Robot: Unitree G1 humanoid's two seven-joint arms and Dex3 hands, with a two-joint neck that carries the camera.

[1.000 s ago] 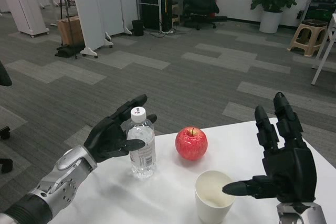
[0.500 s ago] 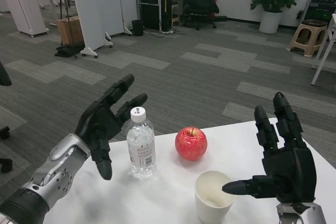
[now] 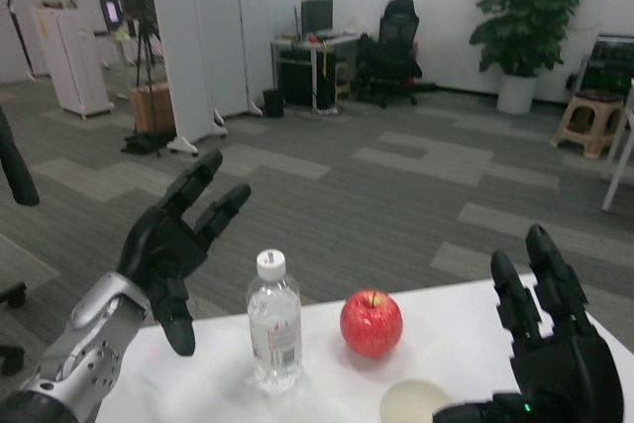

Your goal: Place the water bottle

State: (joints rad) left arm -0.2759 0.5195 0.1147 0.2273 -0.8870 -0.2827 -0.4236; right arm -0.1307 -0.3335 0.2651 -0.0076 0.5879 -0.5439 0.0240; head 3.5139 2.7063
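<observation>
The water bottle [image 3: 273, 322] stands upright on the white desk [image 3: 327, 383] near its far left part, white cap on top, its long axis vertical. Nothing touches it — it rests on its own base, so by the look of things the placing itself is done and what remains is for the arm to clear away without knocking it.

The left hand [image 3: 170, 245] is the nearer of the two. It hovers just to the left of the bottle and a little above cap height, released, its fingers [image 3: 206, 197] spread apart and pointing up and away over the floor, with one digit hanging down towards the desk edge. There is a visible gap between that hand and the bottle's side. From the fingers the bottle lies to the right and slightly lower — so any retreat should go left or upward, not across.

A red apple [image 3: 370, 321] sits just right of the bottle, apart from it, and the rim of a white cup [image 3: 413, 403] shows nearer the robot. The right hand [image 3: 555, 364] waits at the right side of the desk, well apart from the bottle, fingers extended and holding nothing.
</observation>
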